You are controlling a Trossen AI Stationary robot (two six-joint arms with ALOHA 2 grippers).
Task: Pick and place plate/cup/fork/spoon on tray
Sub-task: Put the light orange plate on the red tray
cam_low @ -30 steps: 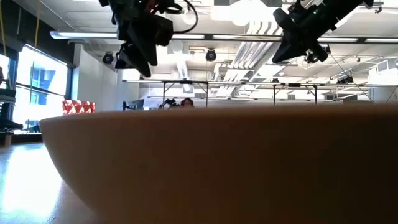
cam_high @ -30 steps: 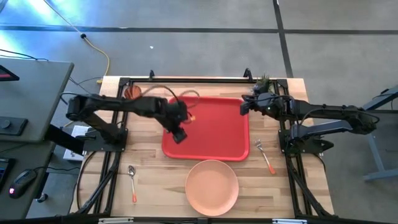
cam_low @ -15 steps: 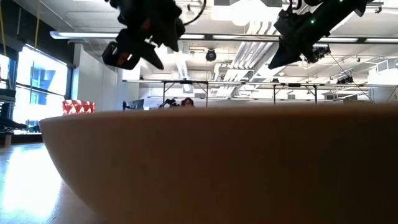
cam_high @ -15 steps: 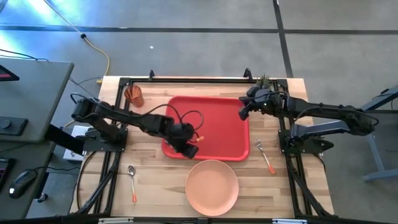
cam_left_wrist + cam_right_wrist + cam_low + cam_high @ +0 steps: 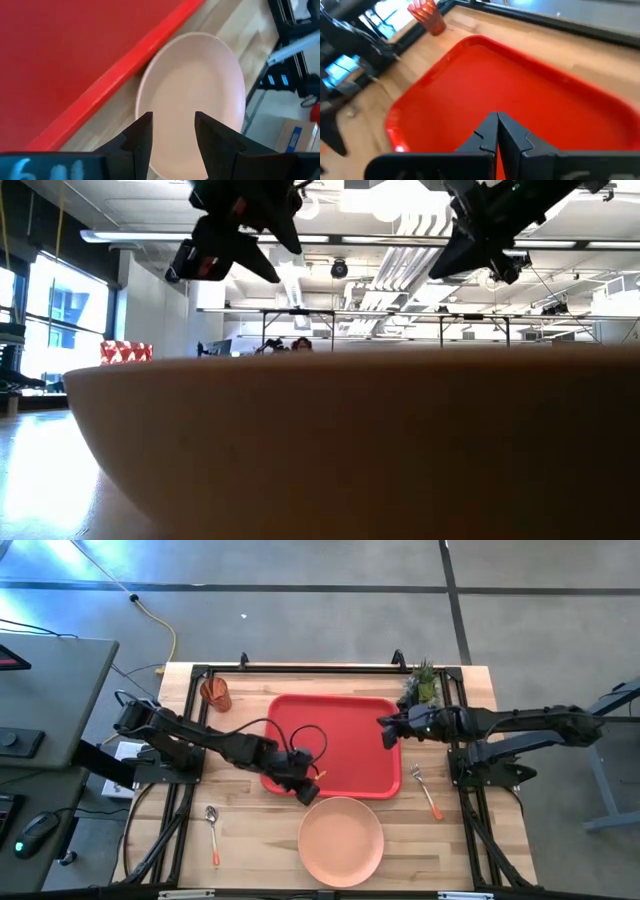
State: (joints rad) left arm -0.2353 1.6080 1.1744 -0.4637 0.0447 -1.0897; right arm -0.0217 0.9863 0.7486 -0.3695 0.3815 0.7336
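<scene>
The peach-orange plate (image 5: pixel 341 840) lies on the table near the front edge, just in front of the red tray (image 5: pixel 345 735). My left gripper (image 5: pixel 307 790) is open and empty, above the tray's near left corner and the plate's far rim; its wrist view (image 5: pixel 172 137) looks down on the plate (image 5: pixel 200 90). My right gripper (image 5: pixel 388 730) is shut and empty over the tray's right edge (image 5: pixel 496 131). The cup (image 5: pixel 215 693) stands at the far left. The spoon (image 5: pixel 212 830) lies at the near left, the fork (image 5: pixel 427 790) right of the tray.
A small green potted plant (image 5: pixel 425 683) stands at the far right corner, behind my right arm. Black frame rails (image 5: pixel 180 830) run along the table's left and right sides. In the low view the plate (image 5: pixel 320 450) fills the foreground and both grippers hang above it.
My left gripper has swung from over the tray's far left part toward the table's near edge, and now stands over the tray's near left corner by the plate. My right gripper has moved a little toward the near edge and left, over the tray's right edge.
</scene>
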